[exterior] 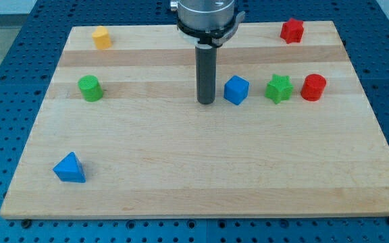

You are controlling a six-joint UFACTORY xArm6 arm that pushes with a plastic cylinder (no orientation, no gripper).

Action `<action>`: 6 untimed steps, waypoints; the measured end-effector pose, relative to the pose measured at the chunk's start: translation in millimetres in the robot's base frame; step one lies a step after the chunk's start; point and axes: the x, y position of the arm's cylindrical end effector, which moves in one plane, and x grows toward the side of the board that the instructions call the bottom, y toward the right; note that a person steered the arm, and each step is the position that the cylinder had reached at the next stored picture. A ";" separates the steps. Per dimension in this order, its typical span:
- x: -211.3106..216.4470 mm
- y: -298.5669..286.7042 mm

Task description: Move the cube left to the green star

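A blue cube [236, 90] sits on the wooden board right of centre. A green star [279, 88] lies just to the cube's right, with a small gap between them. My tip [206, 102] rests on the board just left of the blue cube, close to it but apart from it. The dark rod rises from the tip to the arm's head at the view's top.
A red cylinder [313, 88] stands right of the green star. A red star [292, 30] is at the top right. A yellow block [101, 38] is at the top left, a green cylinder [90, 88] at the left, a blue triangular block [69, 168] at the bottom left.
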 end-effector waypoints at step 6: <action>-13.6 42.6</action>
